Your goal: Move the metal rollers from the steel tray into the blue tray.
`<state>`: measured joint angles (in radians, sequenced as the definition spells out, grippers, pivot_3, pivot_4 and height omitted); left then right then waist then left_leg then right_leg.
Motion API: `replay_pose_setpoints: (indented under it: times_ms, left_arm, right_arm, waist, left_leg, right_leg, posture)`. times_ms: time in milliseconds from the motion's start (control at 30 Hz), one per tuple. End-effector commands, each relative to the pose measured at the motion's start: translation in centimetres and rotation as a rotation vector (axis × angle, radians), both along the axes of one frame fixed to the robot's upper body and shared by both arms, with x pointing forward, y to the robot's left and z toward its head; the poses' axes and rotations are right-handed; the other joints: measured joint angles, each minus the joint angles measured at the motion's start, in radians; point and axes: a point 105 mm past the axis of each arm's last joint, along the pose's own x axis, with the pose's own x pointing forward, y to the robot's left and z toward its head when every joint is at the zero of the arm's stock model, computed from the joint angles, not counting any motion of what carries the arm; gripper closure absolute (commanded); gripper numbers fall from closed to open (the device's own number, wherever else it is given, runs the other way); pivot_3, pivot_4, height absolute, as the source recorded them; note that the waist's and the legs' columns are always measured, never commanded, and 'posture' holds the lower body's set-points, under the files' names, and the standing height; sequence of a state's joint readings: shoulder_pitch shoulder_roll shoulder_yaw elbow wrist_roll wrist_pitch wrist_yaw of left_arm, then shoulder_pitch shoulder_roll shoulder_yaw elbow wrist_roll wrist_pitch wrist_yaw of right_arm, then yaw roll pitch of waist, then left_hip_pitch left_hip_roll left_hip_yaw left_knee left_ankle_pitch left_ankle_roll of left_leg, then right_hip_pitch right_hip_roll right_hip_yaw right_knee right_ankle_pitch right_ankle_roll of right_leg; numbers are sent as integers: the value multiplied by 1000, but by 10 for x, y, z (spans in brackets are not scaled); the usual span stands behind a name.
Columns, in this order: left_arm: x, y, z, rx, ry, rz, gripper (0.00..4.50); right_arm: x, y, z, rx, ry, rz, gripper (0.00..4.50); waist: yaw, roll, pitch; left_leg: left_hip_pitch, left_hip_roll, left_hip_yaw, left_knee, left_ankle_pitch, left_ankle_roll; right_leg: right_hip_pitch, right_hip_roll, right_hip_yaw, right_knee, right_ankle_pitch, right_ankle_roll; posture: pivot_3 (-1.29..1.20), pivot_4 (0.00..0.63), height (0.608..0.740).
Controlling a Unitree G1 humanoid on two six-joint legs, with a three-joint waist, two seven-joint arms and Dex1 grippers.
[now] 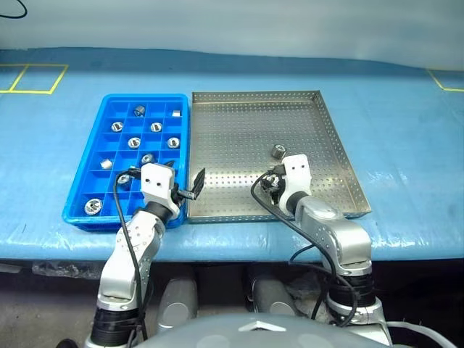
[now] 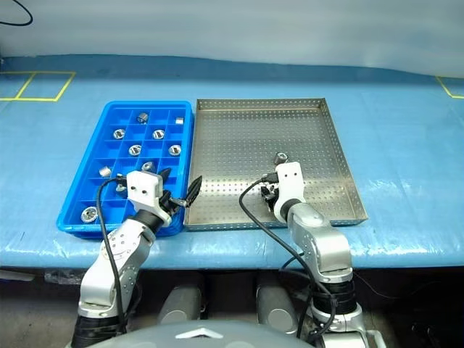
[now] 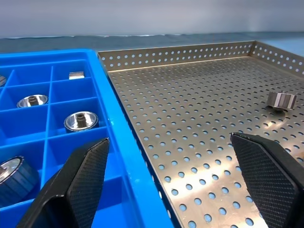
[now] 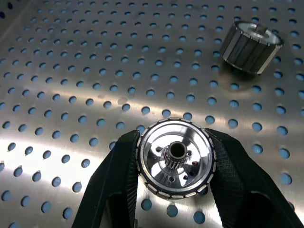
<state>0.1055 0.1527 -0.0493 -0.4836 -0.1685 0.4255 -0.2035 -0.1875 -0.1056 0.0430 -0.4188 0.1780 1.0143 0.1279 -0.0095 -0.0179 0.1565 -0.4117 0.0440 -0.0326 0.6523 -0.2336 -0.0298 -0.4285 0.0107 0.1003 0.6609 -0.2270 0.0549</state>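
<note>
You have the bright blue plastic gridded tray (image 1: pixel 101 190) on the left of the blue-covered bench (image 1: pixel 406 152), its long side touching the perforated silver steel tray (image 1: pixel 239 138) on the right. Small shiny metal rollers (image 1: pixel 134 143) sit in separate cells of the gridded tray, scattered from its far rows to the near left corner. In the steel tray, one loose roller (image 1: pixel 277 151) rests right of centre, just beyond your right gripper (image 4: pixel 175 159), whose jaws are closed on another roller (image 4: pixel 176 158) near the tray floor. Your left gripper (image 1: pixel 185 185) hovers above the seam between both trays, jaws spread wide.
</note>
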Motion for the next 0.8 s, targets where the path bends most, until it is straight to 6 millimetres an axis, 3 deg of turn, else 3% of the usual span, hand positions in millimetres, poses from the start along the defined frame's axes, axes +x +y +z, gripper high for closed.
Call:
replay_pose_setpoints:
  times_ms: [33, 200, 500, 800]
  left_arm:
    - [-5, 9, 21, -21, -89, 58, 0]
    - [-12, 25, 25, -16, -107, 144, 0]
    - [-36, 49, 27, 9, -108, 292, 0]
    - [-48, 54, 25, 11, -94, 347, 0]
  right_arm:
    - [6, 24, 43, 43, -154, 80, 2780]
    - [16, 60, 62, 79, -221, 189, 2780]
    - [23, 133, 70, 124, -257, 428, 2780]
    - [25, 154, 61, 124, -232, 510, 2780]
  waist:
    - [2, 0, 0]
    - [23, 0, 0]
    - [102, 0, 0]
    - [195, -1, 1]
  left_leg:
    - [0, 0, 0, 0, 0, 0]
    - [0, 0, -1, -1, 0, 0]
    - [0, 0, -1, -4, 0, 0]
    - [0, 0, -1, -4, 0, 0]
  right_leg:
    - [0, 0, 0, 0, 0, 0]
    - [0, 0, -1, 0, 0, 0]
    - [-1, 0, -2, -1, -1, -1]
    - [-2, 0, -2, -3, -1, -2]
  posture:
    - [224, 150, 740]
    - [311, 150, 740]
    - [465, 150, 740]
    - [514, 150, 740]
